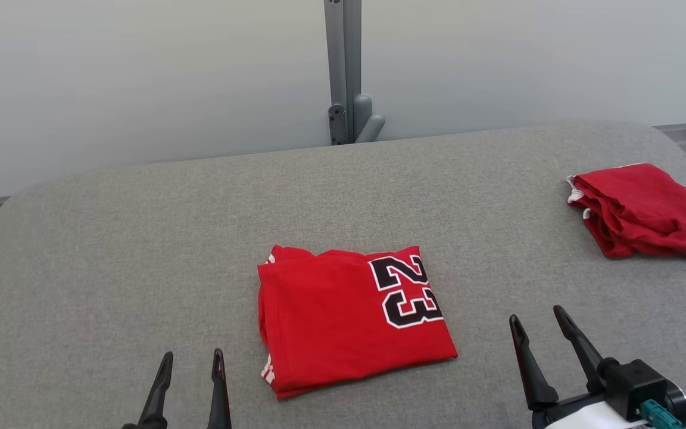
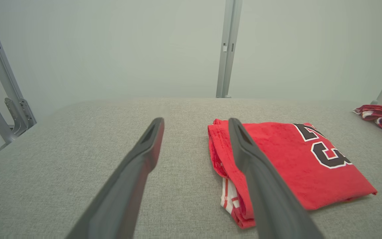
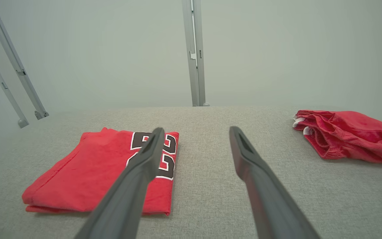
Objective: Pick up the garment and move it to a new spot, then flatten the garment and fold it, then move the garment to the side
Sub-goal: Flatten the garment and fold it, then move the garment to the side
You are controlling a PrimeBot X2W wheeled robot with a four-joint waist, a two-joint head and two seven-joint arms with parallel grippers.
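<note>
Grey table (image 1: 111, 250) bears two red garments, jersey (image 1: 337, 316) and bundle (image 1: 641, 211); left gripper (image 1: 193, 353), right gripper (image 1: 536, 314) both agape.

Your left gripper (image 1: 193, 356) sits at the near left. Its two dark fingers (image 1: 159, 387) point toward the far side, spread apart with nothing between them. Your right gripper (image 1: 538, 316) is at the near right and reaches a little farther out. Its fingers are also parted and empty, and they lean slightly left. Behind them you can see the black wrist block (image 1: 632, 381), a teal connector (image 1: 655, 412) and a strip of pale forearm (image 1: 587, 417). In both wrist views the fingers run straight and wide apart.
</note>
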